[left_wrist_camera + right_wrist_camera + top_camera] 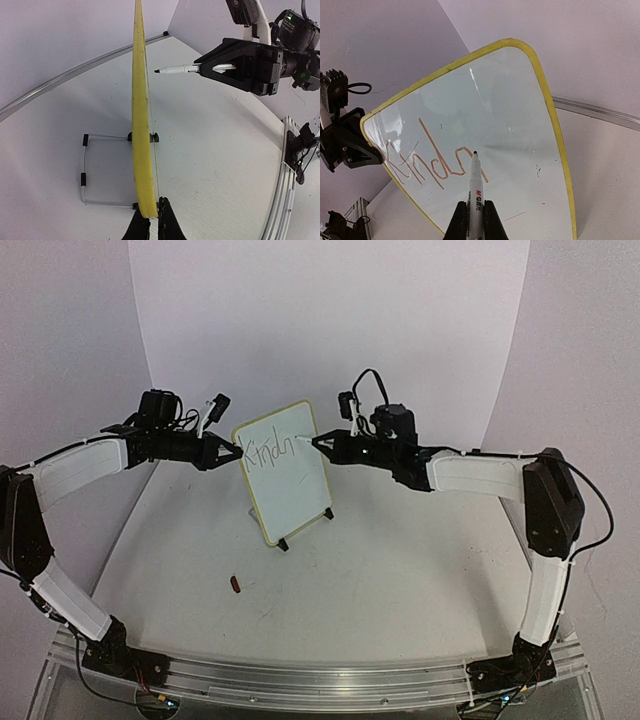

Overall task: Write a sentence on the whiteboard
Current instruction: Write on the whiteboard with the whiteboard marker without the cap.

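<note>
The whiteboard (295,475) stands tilted on its wire stand at the table's middle, yellow-framed, edge-on in the left wrist view (141,125). The sentence (268,449) reads as the letters "Kindn" along the top, reddish-brown in the right wrist view (432,160). My left gripper (236,453) is shut on the board's left edge (148,216). My right gripper (320,443) is shut on a white marker (474,187). The marker's black tip (475,152) is just off the board, beside the top of the last letter; from the left wrist the marker (177,69) points at the board face.
A small dark red marker cap (237,585) lies on the table in front of the board. The board's wire stand with black feet (95,170) extends behind it. An aluminium rail (320,675) runs along the near table edge.
</note>
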Robot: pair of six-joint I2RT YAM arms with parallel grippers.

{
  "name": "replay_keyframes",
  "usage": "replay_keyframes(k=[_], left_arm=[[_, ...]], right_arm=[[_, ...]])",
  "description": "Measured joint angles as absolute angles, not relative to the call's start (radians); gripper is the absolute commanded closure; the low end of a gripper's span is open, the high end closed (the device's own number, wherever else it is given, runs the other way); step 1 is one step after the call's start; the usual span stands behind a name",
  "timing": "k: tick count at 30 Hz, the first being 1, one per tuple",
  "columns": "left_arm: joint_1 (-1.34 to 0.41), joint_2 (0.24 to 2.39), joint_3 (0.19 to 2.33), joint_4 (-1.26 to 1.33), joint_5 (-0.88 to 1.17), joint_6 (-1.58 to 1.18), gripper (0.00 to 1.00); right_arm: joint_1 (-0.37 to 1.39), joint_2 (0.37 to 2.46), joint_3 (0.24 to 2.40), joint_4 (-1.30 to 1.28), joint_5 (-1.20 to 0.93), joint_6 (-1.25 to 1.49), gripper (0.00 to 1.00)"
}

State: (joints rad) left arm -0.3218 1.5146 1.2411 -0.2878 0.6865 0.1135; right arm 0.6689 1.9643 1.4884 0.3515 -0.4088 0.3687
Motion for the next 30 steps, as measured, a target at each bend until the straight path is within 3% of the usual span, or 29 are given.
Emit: replay_keyframes(k=[30], left_arm=[[-0.322,1.516,1.241,-0.286,0.687,0.112,1.00]], right_arm=[[0.669,2.001,1.513,0.344,-0.309,0.379,1.00]])
